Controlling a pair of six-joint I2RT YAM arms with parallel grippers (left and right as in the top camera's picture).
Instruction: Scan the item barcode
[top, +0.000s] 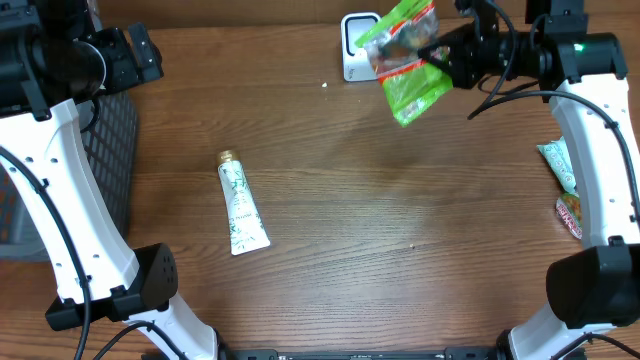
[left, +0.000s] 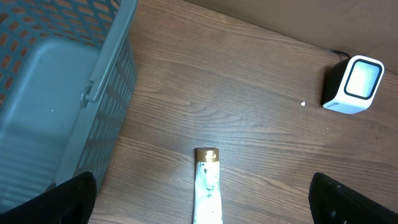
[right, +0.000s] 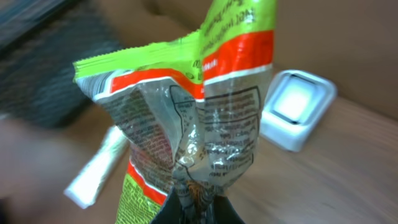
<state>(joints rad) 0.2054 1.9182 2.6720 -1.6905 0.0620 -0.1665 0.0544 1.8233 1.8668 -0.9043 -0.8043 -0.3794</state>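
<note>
On the brown wood-grain table (top: 400, 220), the right pincer (right: 198, 202) pinches a crinkly green-and-orange bag (right: 186, 124), with a rounded white scanner (right: 297, 109) just beyond. The left pincer (top: 140, 55) gapes wide beside a grey mesh basket (left: 56, 93).

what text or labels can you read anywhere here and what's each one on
No text here is clear enough to quote.
snack bag: dark print on the green top band and black lines on the clear panel, all blurred.
tube: green markings, too small to read.
packets at the table's right edge: print too small to read.
scanner: no text shows.
</note>
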